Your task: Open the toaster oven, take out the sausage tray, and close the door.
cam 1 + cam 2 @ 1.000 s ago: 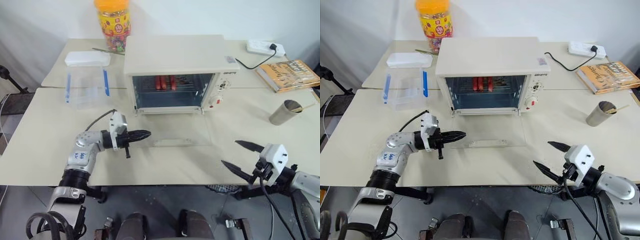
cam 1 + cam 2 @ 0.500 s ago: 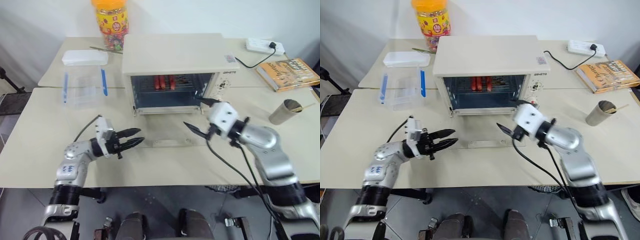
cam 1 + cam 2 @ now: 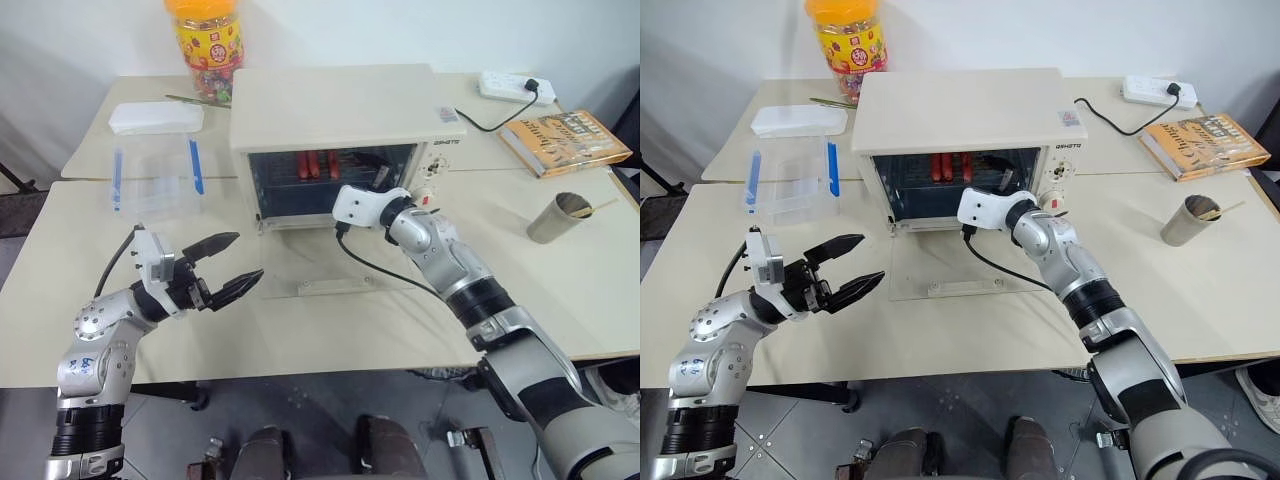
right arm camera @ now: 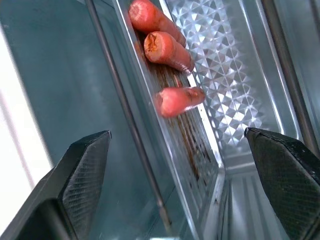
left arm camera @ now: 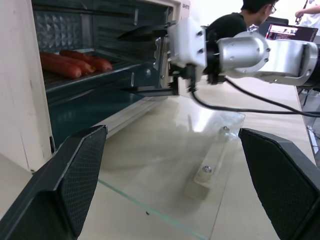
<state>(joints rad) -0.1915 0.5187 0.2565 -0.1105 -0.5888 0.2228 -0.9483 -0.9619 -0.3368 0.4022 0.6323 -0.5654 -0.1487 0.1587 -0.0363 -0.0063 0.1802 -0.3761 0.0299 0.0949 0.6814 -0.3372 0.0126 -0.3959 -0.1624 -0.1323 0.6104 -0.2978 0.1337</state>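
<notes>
Now the toaster oven (image 3: 340,130) stands on the bench (image 3: 520,250) with its door (image 3: 320,262) swung fully down, the glass pane lying flat on the bench in front of the cavity and the bar handle at its near edge. Inside, the sausage tray (image 4: 200,125) sits on the wire rack, and three reddish sausages (image 4: 165,50) lie toward one end of it. The right gripper (image 3: 992,187) reaches level into the oven mouth, its jaws spread apart, one above and one below the level of the rack, holding nothing. The left gripper (image 3: 222,268) hovers over the bench off the left corner of the open door, well clear of the oven, its jaws wide apart and empty. Left of the oven stands a clear plastic box (image 3: 155,172) with blue clips, and behind it an orange-lidded candy jar (image 3: 205,45). On the right side lie a book (image 3: 565,140), a power strip (image 3: 508,86) and a metal cup (image 3: 555,216).
</notes>
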